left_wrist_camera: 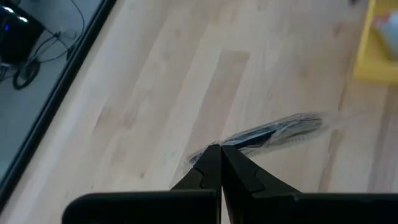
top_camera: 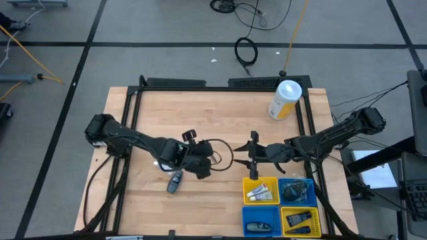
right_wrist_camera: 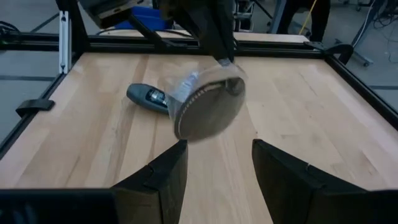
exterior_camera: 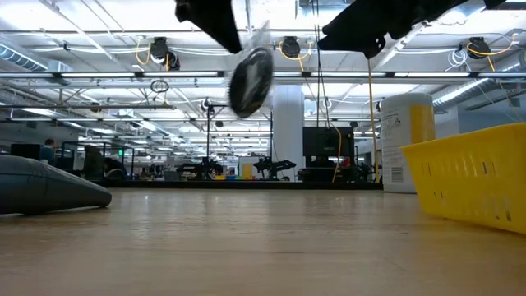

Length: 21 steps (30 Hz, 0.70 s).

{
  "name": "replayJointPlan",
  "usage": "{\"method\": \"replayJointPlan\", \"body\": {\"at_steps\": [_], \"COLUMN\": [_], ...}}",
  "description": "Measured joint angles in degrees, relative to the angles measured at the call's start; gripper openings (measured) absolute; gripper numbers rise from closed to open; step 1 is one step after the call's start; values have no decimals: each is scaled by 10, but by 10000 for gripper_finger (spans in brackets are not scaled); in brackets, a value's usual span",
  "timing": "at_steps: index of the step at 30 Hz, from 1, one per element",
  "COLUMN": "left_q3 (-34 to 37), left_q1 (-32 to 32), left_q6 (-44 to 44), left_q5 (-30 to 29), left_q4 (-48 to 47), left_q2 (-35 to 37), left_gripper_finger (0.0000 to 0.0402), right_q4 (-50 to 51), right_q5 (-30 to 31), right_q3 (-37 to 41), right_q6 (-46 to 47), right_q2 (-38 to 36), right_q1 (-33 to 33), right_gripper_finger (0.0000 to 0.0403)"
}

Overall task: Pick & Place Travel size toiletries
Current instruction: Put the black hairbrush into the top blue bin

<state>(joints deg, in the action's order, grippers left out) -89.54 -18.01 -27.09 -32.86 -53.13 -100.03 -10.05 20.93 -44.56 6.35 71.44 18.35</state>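
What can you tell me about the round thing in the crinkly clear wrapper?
The round piece in clear wrap is a flat greyish disc with a ridged rim inside shiny, crinkled plastic. It hangs tilted in the air above the wooden table, touching nothing below. The left gripper pinches the wrapper's edge, fingers shut. The right gripper waits open, facing it.

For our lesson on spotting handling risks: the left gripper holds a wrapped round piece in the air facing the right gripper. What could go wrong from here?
1. The left gripper pinches only the clear wrap's edge, so the wrapped round piece may slip and drop.
2. It hangs tilted, so the open right gripper could close badly on it.
3. If dropped, it could land on the bare table, outside the bins.
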Motion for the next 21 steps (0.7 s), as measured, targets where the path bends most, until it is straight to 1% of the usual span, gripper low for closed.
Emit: {"method": "replayJointPlan", "body": {"at_steps": [3, 7, 11, 21], "left_q3": [0, 0, 0, 0], "left_q1": [13, 33, 45, 70], "left_q6": [-3, 13, 31, 43], "left_q5": [2, 46, 60, 94], "left_q4": [40, 85, 124, 169], "left_q2": [0, 0, 0, 0], "left_gripper_finger": [0, 0, 0, 0], "right_q4": [-2, 0, 1, 15], "right_q5": [0, 0, 0, 0], "right_q3": [0, 0, 0, 0], "right_q6": [0, 11, 14, 34], "right_q2": [0, 0, 0, 7], "right_q1": [0, 0, 0, 1], "right_gripper_finger": [171, 171, 171, 171]}}
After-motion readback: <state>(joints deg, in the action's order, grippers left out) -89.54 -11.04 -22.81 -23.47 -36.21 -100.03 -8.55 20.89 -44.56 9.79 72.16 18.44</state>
